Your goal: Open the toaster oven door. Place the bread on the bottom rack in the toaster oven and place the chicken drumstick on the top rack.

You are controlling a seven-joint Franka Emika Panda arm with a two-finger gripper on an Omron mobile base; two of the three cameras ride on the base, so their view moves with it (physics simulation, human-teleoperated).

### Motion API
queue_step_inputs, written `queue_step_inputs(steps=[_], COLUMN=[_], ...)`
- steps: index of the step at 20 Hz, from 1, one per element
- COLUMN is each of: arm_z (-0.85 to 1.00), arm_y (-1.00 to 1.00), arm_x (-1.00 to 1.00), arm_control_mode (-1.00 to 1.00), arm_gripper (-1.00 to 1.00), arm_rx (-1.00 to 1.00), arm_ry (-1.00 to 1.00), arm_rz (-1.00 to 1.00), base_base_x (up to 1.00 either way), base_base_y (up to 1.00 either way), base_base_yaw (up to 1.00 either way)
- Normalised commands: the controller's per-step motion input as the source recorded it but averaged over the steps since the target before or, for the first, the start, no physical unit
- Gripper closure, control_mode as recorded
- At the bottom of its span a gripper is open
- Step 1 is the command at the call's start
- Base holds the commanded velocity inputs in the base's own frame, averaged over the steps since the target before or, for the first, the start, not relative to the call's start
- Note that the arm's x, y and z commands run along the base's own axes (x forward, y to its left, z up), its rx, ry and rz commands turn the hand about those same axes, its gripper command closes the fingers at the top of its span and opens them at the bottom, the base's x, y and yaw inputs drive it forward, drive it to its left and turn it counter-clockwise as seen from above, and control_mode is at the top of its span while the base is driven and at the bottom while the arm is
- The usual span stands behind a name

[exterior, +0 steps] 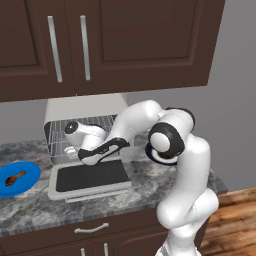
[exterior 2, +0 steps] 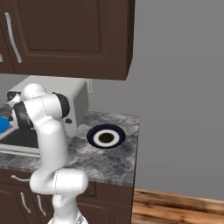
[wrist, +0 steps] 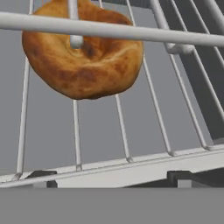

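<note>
Hovering wide open, holding nothing, inside the toaster oven (exterior: 82, 112), fingertips (wrist: 43, 176) just clear of the bread (wrist: 83, 50) on the bottom rack (wrist: 131, 159). Risks catching wires and dragging it out if pulled back carelessly

Flat, even rendered light with soft faint shadows, no glare, and slightly coarse, blurry low-resolution detail throughout.

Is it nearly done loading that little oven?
About halfway. The oven door is folded down flat. The bread lies on a wire rack, apparently the lower one, and the open gripper, at the oven's mouth, holds nothing. Left to do: the chicken drumstick on the blue plate goes on the top rack.
</note>
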Motion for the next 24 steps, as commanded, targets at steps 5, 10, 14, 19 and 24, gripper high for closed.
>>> queue_step_inputs(steps=[5, 10, 14, 19, 24], arm_z=[0.01, 0.14, 0.32, 0.39, 0.46], arm_y=[0.17, 0.09, 0.01, 0.0, 0.0], arm_x=[-0.23, -0.42, -0.45, -0.38, -0.26], arm_control_mode=[-1.0, -1.0, -1.0, -1.0, -1.0], arm_gripper=[-1.0, -1.0, -1.0, -1.0, -1.0], arm_rx=[0.0, 0.0, -0.08, -0.15, -0.18], arm_ry=[-0.01, -0.02, -0.06, -0.04, -0.03], arm_rz=[0.0, 0.0, 0.0, 0.03, 0.19], base_base_x=[0.0, 0.0, 0.0, 0.0, 0.0], base_base_y=[0.0, 0.0, 0.0, 0.0, 0.0], base_base_yaw=[0.0, 0.0, 0.0, 0.0, 0.0])
